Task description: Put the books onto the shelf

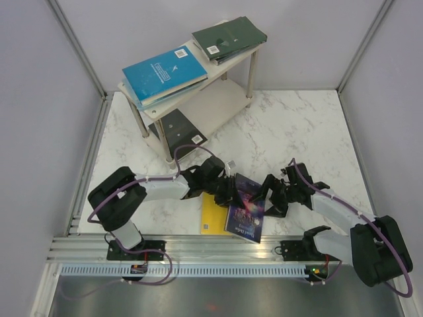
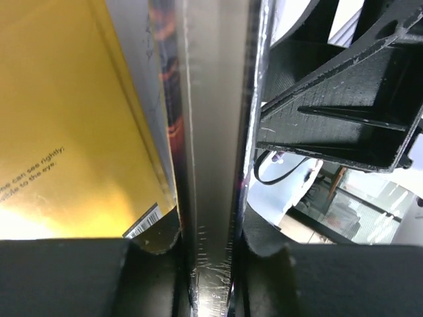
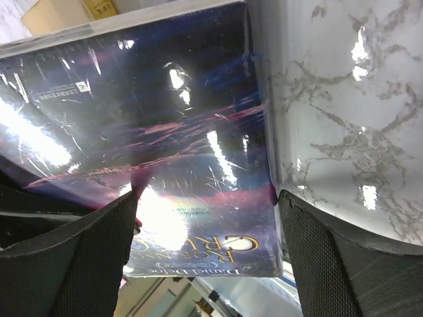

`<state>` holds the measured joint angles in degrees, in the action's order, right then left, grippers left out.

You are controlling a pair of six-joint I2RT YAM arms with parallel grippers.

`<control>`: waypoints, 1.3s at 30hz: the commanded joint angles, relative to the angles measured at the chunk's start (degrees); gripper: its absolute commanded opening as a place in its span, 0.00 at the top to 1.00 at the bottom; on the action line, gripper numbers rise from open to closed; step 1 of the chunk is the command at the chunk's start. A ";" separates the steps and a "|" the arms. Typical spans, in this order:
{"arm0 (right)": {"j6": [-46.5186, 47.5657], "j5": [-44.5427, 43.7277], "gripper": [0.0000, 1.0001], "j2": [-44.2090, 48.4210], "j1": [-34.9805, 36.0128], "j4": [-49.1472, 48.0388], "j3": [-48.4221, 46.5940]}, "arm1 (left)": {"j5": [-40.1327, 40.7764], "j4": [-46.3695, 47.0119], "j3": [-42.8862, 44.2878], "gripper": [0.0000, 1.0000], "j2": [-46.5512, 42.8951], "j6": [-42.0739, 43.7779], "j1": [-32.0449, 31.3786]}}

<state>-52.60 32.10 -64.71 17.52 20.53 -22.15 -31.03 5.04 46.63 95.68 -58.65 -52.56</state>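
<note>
A dark pictorial blue book [image 1: 246, 211] is lifted on edge near the table's front, above a yellow book [image 1: 213, 214] that lies flat. My left gripper [image 1: 231, 188] is shut on it. In the left wrist view the book's edge [image 2: 211, 165] runs between both pads, with the yellow book [image 2: 66, 132] to the left. My right gripper [image 1: 272, 198] stands open at the book's right side; its wrist view has the glossy cover [image 3: 165, 132] between its spread fingers [image 3: 99, 264]. The shelf [image 1: 215, 102] at the back carries blue books [image 1: 164, 71] and dark green books [image 1: 229, 37] on top.
A black book [image 1: 178, 129] lies at the shelf's lower level, sticking out toward the front. The marble table [image 1: 297, 125] is walled by grey panels, with a metal rail [image 1: 198, 247] along the near edge by the arm bases.
</note>
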 commanded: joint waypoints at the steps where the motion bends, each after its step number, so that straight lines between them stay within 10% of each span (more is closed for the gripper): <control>1: 3.02 -10.80 0.10 0.27 1.03 6.58 -1.55 | -0.80 4.56 3.02 0.96 -4.35 -3.40 -1.32; 13: 10.50 -27.35 0.13 12.85 6.64 31.93 -30.13 | 18.89 -34.13 23.05 0.98 -3.50 -3.83 -1.23; 21: 11.64 -36.31 0.15 9.96 19.31 35.18 -37.44 | 20.66 -42.22 41.23 0.98 7.15 -2.87 -1.23; 27: 6.20 -36.76 0.06 14.24 19.39 33.97 -36.73 | 24.08 -35.75 39.61 0.98 0.23 -2.51 -0.10; 39: -27.50 -15.23 0.02 26.11 15.10 -6.33 -18.21 | 20.12 8.04 -3.03 0.98 -26.06 -21.14 7.38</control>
<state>-65.08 9.21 -40.25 34.54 30.92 -45.54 -12.21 -5.21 45.47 74.19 -71.26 -47.09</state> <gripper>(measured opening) 0.982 0.273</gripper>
